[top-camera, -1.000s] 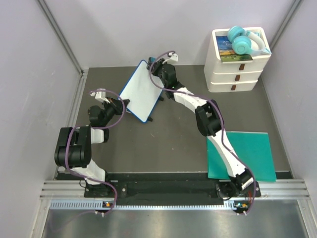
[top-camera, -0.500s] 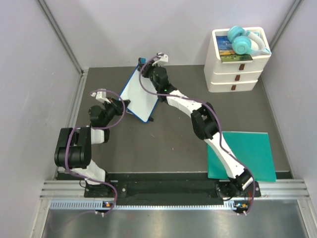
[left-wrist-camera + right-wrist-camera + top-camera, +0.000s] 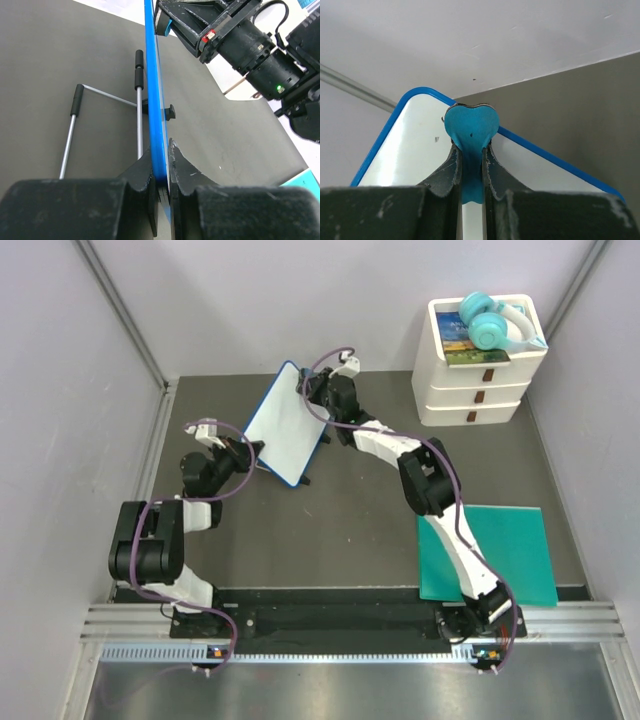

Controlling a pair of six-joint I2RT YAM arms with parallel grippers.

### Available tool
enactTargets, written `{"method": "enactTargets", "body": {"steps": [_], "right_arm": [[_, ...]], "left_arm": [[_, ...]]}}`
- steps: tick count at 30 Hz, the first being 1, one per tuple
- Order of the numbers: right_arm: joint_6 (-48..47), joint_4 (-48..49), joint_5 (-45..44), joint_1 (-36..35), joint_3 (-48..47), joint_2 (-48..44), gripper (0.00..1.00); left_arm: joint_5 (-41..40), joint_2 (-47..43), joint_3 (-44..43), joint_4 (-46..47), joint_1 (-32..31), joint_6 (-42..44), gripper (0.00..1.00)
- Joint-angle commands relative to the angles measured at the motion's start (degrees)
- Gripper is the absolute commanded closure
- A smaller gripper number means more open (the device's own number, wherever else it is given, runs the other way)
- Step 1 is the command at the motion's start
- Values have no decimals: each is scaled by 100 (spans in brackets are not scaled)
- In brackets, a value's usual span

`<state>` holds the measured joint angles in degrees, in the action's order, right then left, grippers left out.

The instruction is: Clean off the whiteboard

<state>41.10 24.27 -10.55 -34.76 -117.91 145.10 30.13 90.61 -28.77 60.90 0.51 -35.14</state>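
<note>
left gripper clamps whiteboard rim | right gripper pinches blue eraser at top edge | wall close behind

Teal mat lay flat, near-right part of dark surface. White three-drawer unit stood at far-right corner, well apart from mat. Turquoise headphones rested on top of it, beside colourful picture card.
</note>
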Motion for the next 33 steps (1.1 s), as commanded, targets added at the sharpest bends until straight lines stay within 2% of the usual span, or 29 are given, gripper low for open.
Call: {"method": "enactTargets", "body": {"steps": [1,6,8,14,22,25,33], "right_arm": [[108,-1302,1018,-31,-13,-78,100],[109,-1082,1380,22,418,-368,100],[152,-1292,1528,92,225,-229,100],[275,-740,1337,128,-118,1,100],[512,-485,1072,137,-1295,475,100],[557,-161,782,128,-1340,493,100],[460,-63,853,84,-1611,537,100]], "left_arm": [[1311,18,302,-1177,-403,1079,100],[1285,-43,293,-1292,-429,1140,100],[1267,-26,302,-1300,-438,1140,100],[1250,-26,390,-1239,-447,1149,100],[1276,-34,417,-1239,-456,1184,100],[1276,-43,417,-1256,-464,1211,100],[1259,-26,425,-1300,-508,1272,100]]}}
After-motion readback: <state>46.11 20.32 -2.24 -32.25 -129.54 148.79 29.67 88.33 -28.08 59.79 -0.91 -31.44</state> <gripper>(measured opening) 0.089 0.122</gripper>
